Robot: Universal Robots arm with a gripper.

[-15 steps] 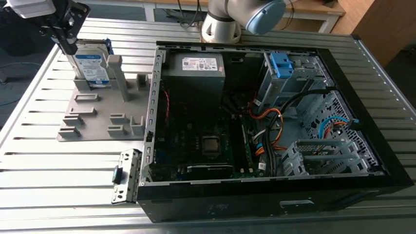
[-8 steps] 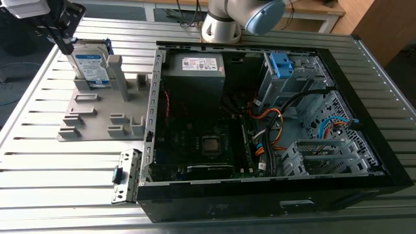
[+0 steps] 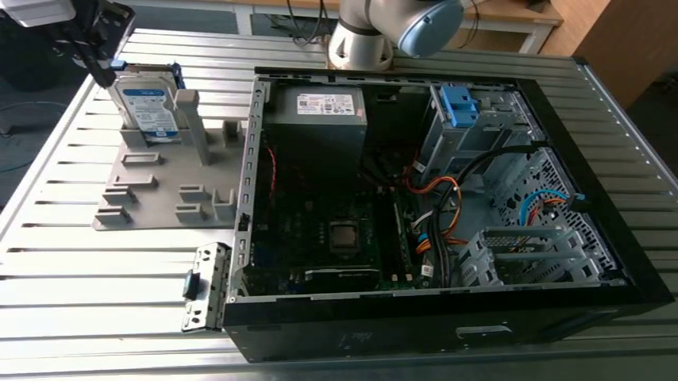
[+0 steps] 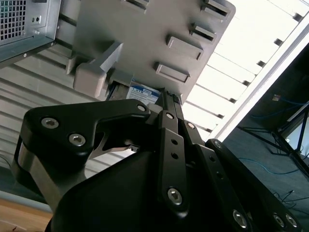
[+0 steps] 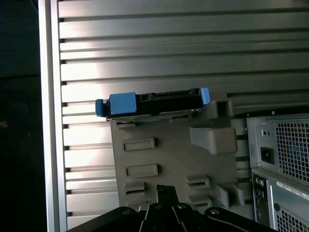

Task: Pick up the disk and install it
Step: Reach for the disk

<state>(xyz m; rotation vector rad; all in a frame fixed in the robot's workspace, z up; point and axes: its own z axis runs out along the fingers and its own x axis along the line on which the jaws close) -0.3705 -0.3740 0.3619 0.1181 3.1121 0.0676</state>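
The disk (image 3: 148, 107) stands upright on edge in a slot of the grey holder plate (image 3: 159, 182), at the exterior view's upper left; its white-and-blue label faces the camera and a blue caddy frames it. My gripper (image 3: 103, 73) hangs just above and beside the disk's far upper corner, apart from it. In the first wrist view the disk (image 5: 152, 102) shows edge-on at the plate's far end, and my gripper (image 5: 164, 191) has its fingertips together with nothing between them. In the second wrist view the label (image 4: 142, 94) peeks out past my gripper (image 4: 167, 95).
An open computer case (image 3: 593, 262) lies to the exterior view's right of the holder, with a grey box with a white sticker (image 3: 316, 111), a blue bracket (image 3: 458, 107) in the drive bay and loose cables. The arm's base (image 3: 366, 40) stands behind it. The slatted metal table (image 3: 95, 262) ends near the holder.
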